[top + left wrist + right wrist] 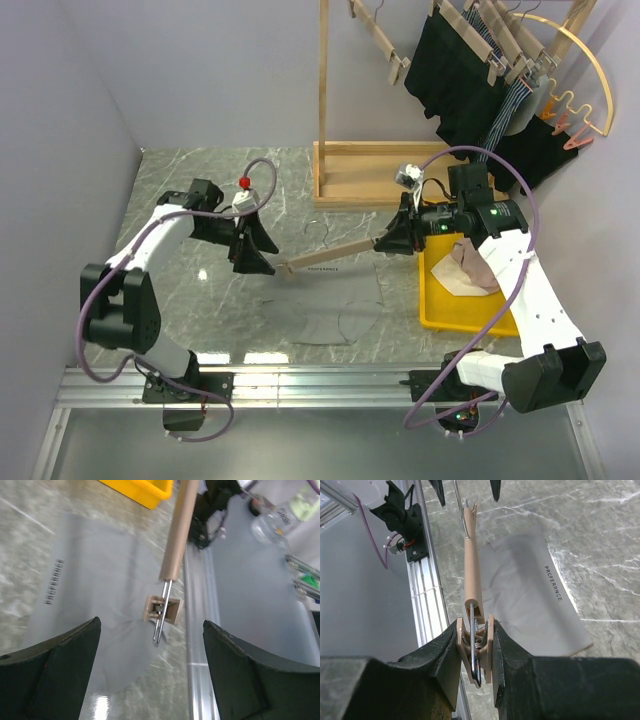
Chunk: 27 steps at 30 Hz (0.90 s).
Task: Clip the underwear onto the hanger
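So this looked like the lining-up step, with nothing clipped yet. The right claw [475, 640] was pinched shut on the clip at the 3 o'clock end of the hanger [330, 255], seemingly holding the bar off the worktop [200, 190]. The left claw [252, 250] was spread wide with nothing in it, its 2 fingers either side of the free clip [161, 609] at the 9 o'clock end (not touching it, far as I could tell). The underwear [330, 310] lay flat at 6 o'clock of the bar. Next move, I'd guess: close the left claw on the hanger's 9 o'clock end, then let go with the right.
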{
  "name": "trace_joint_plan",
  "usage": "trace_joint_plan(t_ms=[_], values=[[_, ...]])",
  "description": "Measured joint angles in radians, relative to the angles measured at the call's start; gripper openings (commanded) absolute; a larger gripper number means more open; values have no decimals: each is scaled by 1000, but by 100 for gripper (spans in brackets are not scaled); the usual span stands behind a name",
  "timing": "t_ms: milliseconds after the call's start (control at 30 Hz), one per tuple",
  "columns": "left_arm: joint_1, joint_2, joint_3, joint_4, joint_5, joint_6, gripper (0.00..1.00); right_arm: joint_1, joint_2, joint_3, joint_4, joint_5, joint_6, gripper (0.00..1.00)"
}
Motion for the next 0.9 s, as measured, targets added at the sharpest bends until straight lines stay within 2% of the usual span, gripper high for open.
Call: trace_joint_plan(t_ms=[167,367,467,567,667,800,900], values=[[-2,96,24,-197,48,223,87,6,1,2,-8,-11,-3,0],[-2,100,39,-274,64,319,84,14,1,2,-24,-13,-7,0],[2,63,40,-210,41,237,86,19,1,2,-29,-12,-8,0],[6,-60,6,23,-55,16,92,19,1,2,-32,-11,-7,0],[11,-194,-13,144,-126,-114,91,19,3,3,-32,-11,-7,0],[11,-210,53,92,-132,-97,88,19,18,20,-33,-11,-8,0],[11,-180,43,59,-130,-72,89,23,32,36,-36,-11,-11,0]])
